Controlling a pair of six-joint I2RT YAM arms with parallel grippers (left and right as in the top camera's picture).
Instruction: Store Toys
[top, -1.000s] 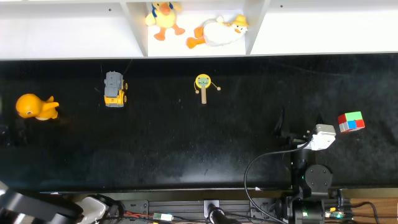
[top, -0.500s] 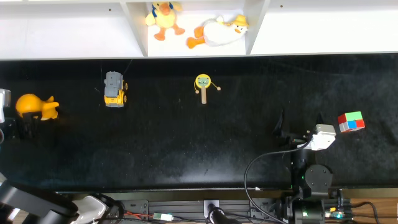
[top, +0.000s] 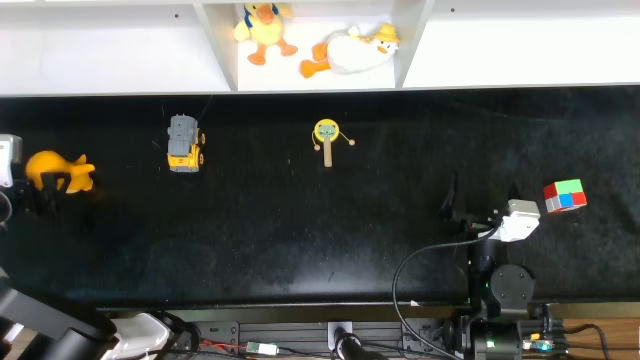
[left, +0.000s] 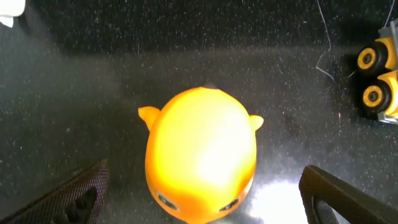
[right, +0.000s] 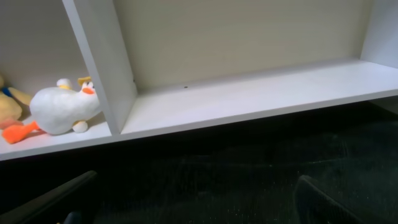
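An orange toy duck (top: 58, 172) sits at the table's far left. My left gripper (top: 38, 192) is beside it at the view's left edge. In the left wrist view the orange duck (left: 202, 149) lies between the spread fingers of my left gripper (left: 205, 169), which is open and apart from the duck on both sides. A yellow toy truck (top: 183, 143), a small rattle drum (top: 326, 133) and a coloured cube (top: 564, 195) lie on the black table. My right gripper (right: 198, 179) stands open and empty near the front right, facing the shelf.
A white shelf (top: 130, 60) runs along the back. Its middle compartment holds a yellow plush duck (top: 263, 25) and a white plush duck (top: 350, 50). The right compartment (right: 261, 93) is bare. The truck (left: 379, 81) stands close to the orange duck.
My left gripper has come in from the left edge and moved up to the orange duck, so its fingers now flank it. The right arm and the toys have not moved.
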